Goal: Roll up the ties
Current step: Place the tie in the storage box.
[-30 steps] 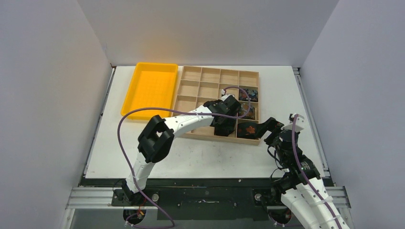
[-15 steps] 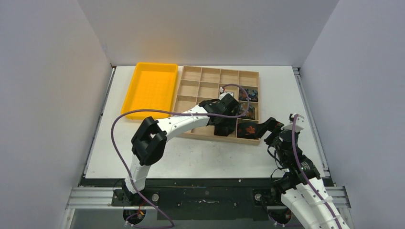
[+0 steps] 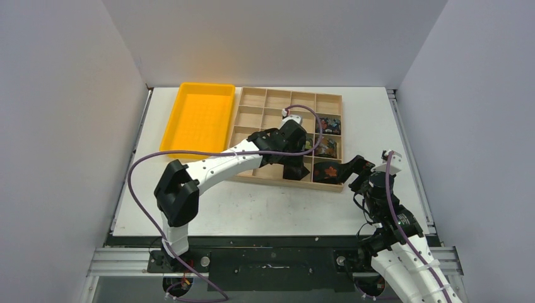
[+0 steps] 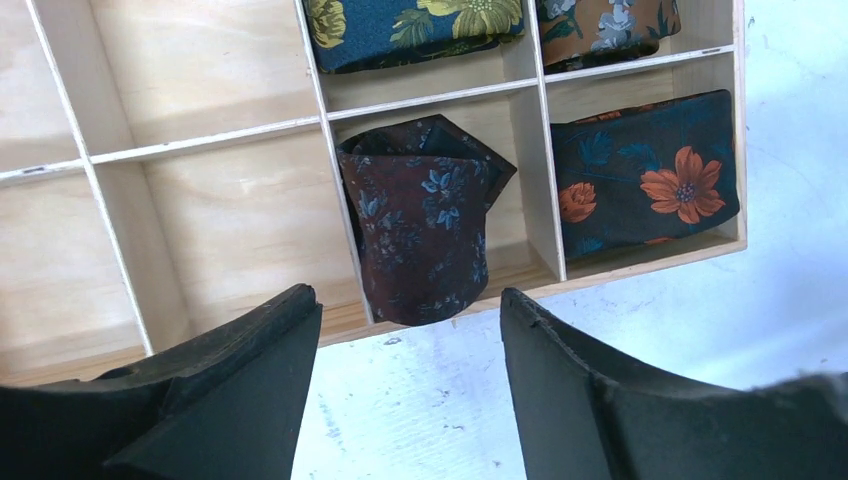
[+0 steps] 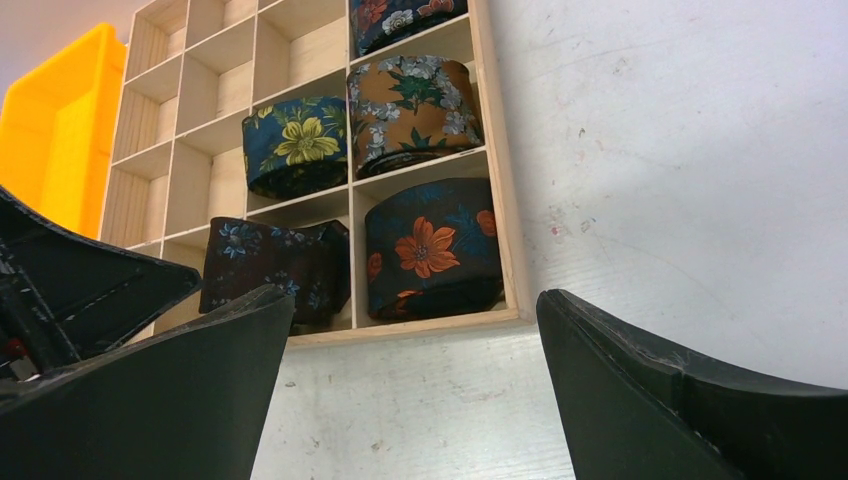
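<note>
We see the maroon floral tie (image 4: 425, 225) loosely coiled in a near-row cell of the wooden tray (image 4: 220, 230), straight ahead of the left fingers (image 4: 250, 380), which are spread and empty. The right fingers (image 5: 180, 400), likewise parted and empty, sit farther off.

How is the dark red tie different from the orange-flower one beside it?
The dark red fabric tie has small blue flowers and looks loosely folded, a pointed flap showing. The dark blue fabric tie has big orange flowers and is neatly coiled. Both sit in the wooden tray.
</note>
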